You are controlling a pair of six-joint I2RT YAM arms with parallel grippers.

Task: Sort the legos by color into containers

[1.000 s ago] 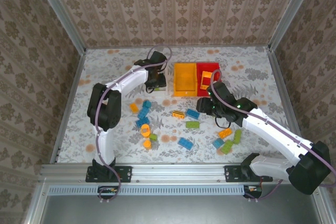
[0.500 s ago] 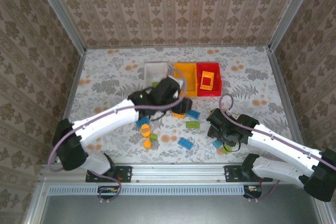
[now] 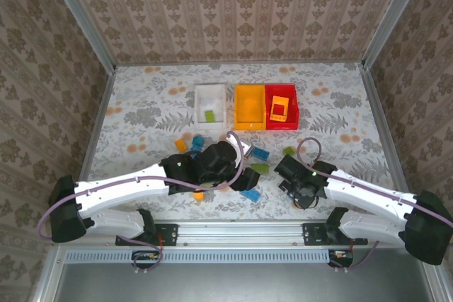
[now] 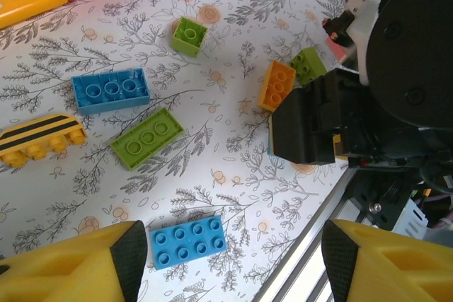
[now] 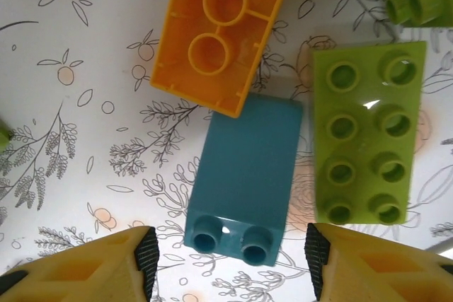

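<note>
— Floral-printed surface (image 3: pixel 141 114) all round. Where is your left gripper (image 4: pixel 233 263)?

— High over the loose legos, fingers spread wide, gripping nothing. A blue eight-stud brick (image 4: pixel 187 240) lies flat between them.

— And the right gripper (image 5: pixel 231 274)?

— Open too, and empty. A teal brick (image 5: pixel 244 175) lies on its side between my fingers, touching neither. An upturned orange brick (image 5: pixel 223 33) sits at its far end, and a lime brick (image 5: pixel 368 139) lies just beside it.

— The containers?

— White bin (image 3: pixel 210 97), yellow bin (image 3: pixel 248 104) and red bin (image 3: pixel 291 114) stand in a row farther back, well apart from both grippers.
</note>
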